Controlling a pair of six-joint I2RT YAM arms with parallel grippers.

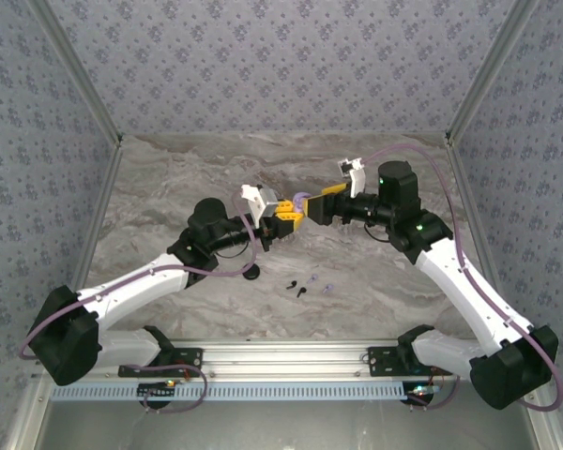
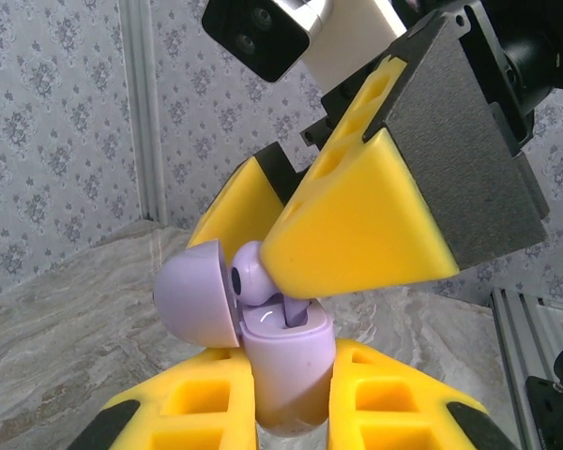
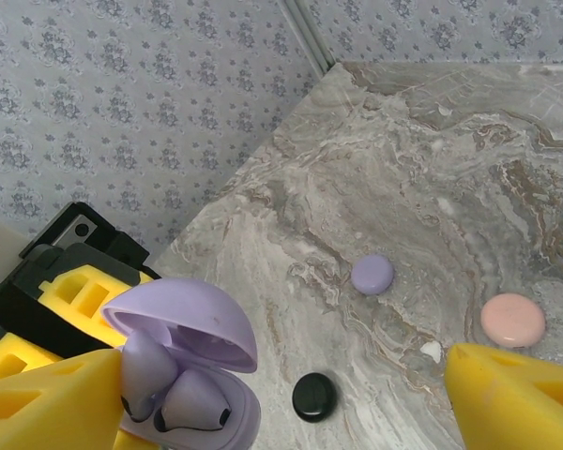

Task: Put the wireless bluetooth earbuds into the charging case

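Note:
My left gripper (image 2: 286, 364) is shut on a lilac charging case (image 2: 286, 370) and holds it upright off the table, its lid (image 2: 195, 292) swung open. A lilac earbud (image 2: 253, 272) stands in the case with its stem down in its slot. One yellow finger (image 2: 357, 230) of my right gripper rests on top of this bud. In the right wrist view the open case (image 3: 227, 412) holds two lilac buds (image 3: 193, 405). My right gripper (image 3: 281, 370) is open, its left finger (image 3: 47, 403) against the nearer bud. Both grippers meet mid-table (image 1: 296, 211).
Three closed round cases lie on the marble: lilac (image 3: 372, 273), pink (image 3: 512, 319) and black (image 3: 314, 397). Loose buds lie in front of the arms, black ones (image 1: 303, 290) and two pale ones (image 1: 326, 288). Patterned walls enclose the table on three sides.

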